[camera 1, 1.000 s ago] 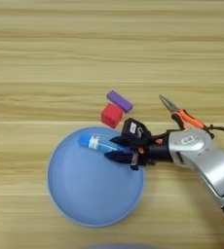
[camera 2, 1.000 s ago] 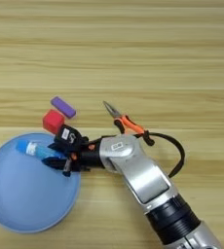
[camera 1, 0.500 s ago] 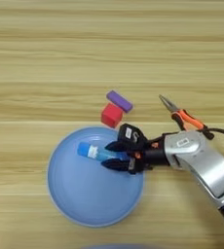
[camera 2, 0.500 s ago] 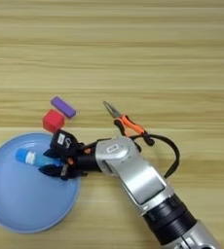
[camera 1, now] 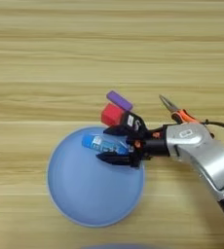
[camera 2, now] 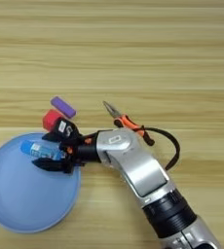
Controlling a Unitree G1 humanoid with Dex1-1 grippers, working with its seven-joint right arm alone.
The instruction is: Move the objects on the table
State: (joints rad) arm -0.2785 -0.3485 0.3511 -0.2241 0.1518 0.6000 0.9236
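Five things share the tabletop (camera 1: 46, 58): nearest lies the large light-blue plate (camera 1: 80, 194), and in its far part rests the blue tube (camera 1: 100, 143) with a white label, the claw (camera 1: 115, 144) spread wide around its right end, fingers apart and not clamped. Just beyond the rim sit the small red cube (camera 1: 112, 115) and flat purple block (camera 1: 119, 100), with the orange-handled pliers (camera 2: 128, 123) to the right. The tube looks light, smooth and prone to roll, so mid-body seems the surest hold.

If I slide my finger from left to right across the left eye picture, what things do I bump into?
Plate → tube lying in the plate → pincer around the tube → pliers. The red cube and purple block overlap these in the order, so they are left out.
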